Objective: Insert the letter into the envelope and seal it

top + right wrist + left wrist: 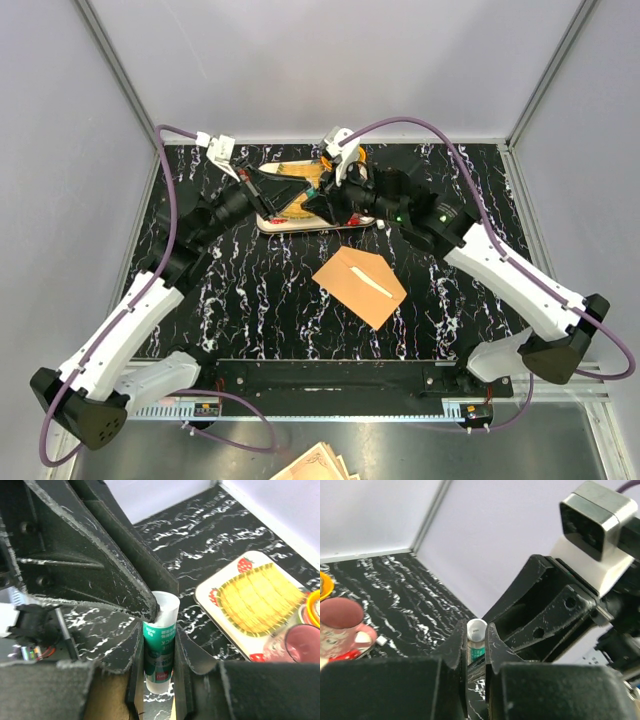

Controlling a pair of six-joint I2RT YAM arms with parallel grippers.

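The orange-tan envelope (358, 287) lies flat on the black marbled table in front of the tray, with a pale strip across it. The letter does not show apart from it. Both grippers meet above the tray's near edge on one green-and-white glue stick (160, 650). My right gripper (160, 639) is shut on the stick's green body. My left gripper (476, 626) is shut on its white cap (477, 630). In the top view the left gripper (296, 196) and the right gripper (322, 200) touch tip to tip and hide most of the stick.
A white tray (272, 226) with a yellow woven pattern and strawberries sits at the back centre and also shows in the right wrist view (210, 597). A pink cup (340, 625) stands on it. An ornate-edged paper stack (315, 465) lies below the table's near edge.
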